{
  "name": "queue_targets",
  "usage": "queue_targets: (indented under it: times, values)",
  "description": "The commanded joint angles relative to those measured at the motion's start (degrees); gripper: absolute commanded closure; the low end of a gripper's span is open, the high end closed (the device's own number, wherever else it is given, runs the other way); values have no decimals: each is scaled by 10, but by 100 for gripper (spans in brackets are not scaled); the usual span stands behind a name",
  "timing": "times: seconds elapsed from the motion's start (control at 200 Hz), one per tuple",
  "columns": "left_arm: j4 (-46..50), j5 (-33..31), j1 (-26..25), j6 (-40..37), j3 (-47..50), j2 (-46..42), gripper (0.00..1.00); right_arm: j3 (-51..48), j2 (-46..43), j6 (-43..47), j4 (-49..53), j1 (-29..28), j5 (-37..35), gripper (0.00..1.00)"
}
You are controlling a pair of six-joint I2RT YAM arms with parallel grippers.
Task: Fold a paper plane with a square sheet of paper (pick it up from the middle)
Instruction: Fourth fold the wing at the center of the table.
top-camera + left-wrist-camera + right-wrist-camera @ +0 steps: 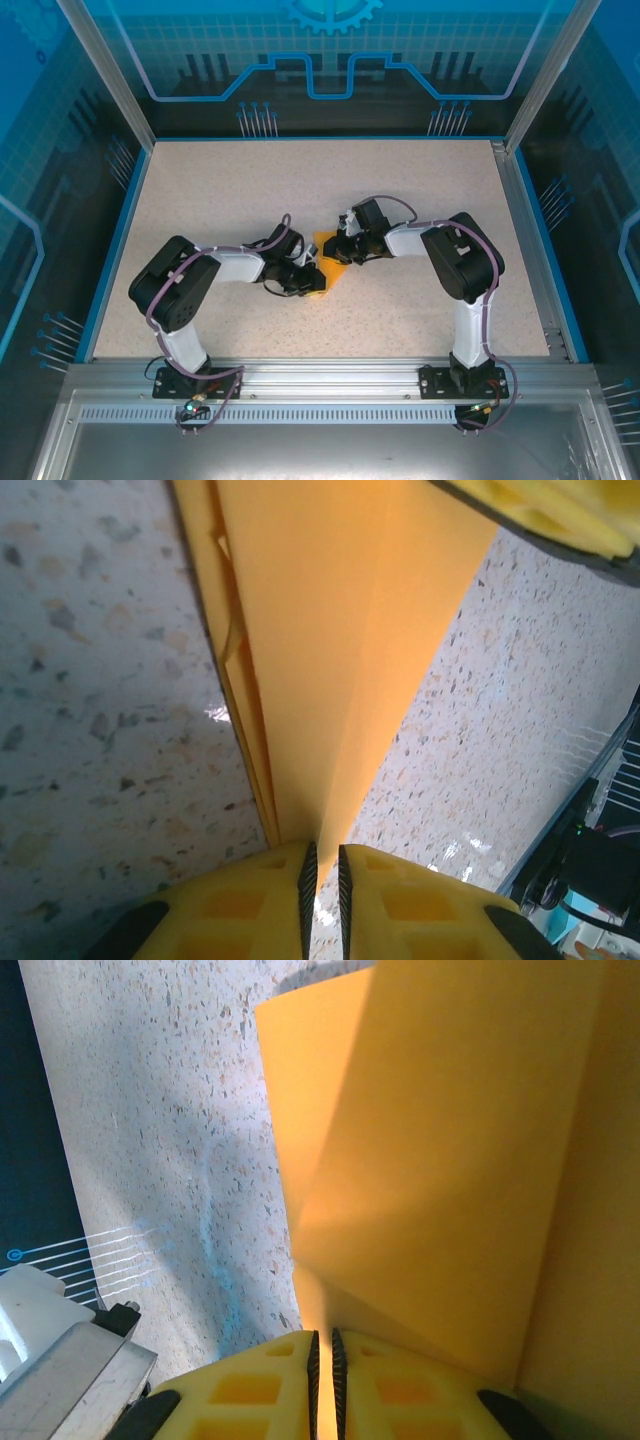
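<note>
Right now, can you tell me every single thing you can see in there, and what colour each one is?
paper: one, orange-yellow, folded and creased, middle of the table between the two arms
table: one, speckled beige, under everything
walls: three sides, blue with line patterns, around the table
metal rail: one, silver, near edge, under both arm bases
left arm: one, black and white, reaching in towards the middle
right arm: one, black and white, reaching in towards the middle
left gripper: one, yellow, jaws slightly open at the paper
right gripper: one, yellow, jaws slightly open over the paper
</note>
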State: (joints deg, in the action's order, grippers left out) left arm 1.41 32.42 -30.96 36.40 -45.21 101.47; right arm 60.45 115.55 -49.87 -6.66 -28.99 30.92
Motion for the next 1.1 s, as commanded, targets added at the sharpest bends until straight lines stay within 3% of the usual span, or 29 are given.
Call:
queue_targets:
  times: [0.0, 0.245, 0.535, 0.79, 1.095]
  values:
    - [115, 42, -15, -34, 13, -9, 82, -23, 45, 12, 74, -5, -45, 85]
    - [151, 29, -15, -50, 19, -40, 83, -21, 44, 13, 79, -5, -46, 85]
    - [42, -40, 12, 60, 57, -185, 82, -31, 36, -3, 66, -12, -52, 85]
    - [-101, -35, 12, 145, 23, -114, 80, -28, 36, -2, 69, -13, -49, 85]
    - [-146, -71, -2, 169, 0, -30, 80, -28, 32, 0, 73, -12, -51, 85]
